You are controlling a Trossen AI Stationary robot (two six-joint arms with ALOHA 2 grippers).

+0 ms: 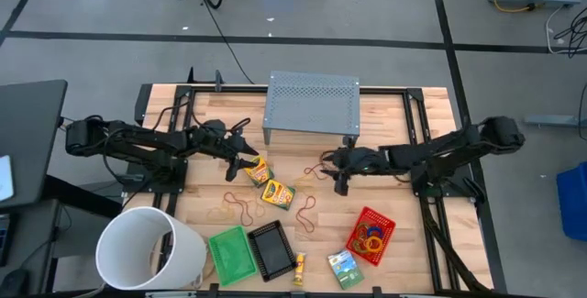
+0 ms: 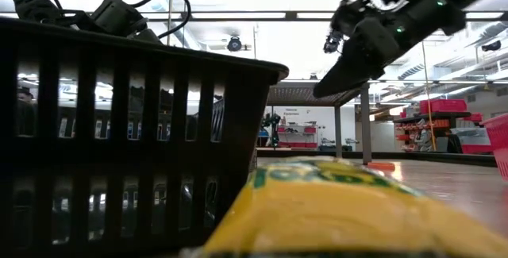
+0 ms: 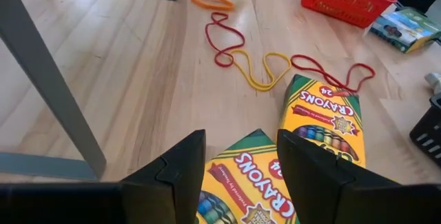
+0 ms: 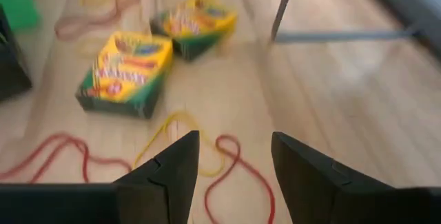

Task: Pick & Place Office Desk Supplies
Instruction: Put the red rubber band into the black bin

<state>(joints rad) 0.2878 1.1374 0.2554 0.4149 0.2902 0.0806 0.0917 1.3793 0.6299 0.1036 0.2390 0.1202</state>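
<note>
The left gripper (image 3: 238,176) stands open just over a crayon box (image 3: 251,182) reading "CRAYONS"; a second box (image 3: 324,117) marked "24" lies beside. The right gripper (image 4: 231,176) hangs open above rubber bands (image 4: 220,158). Pale wooden table (image 1: 404,243); grey floor beyond.

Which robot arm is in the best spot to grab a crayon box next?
Probably the left. Its gripper hangs with open fingers right over the nearer crayon box, which shows between them. The right gripper is open too, but sits over rubber bands, farther from both boxes.
</note>
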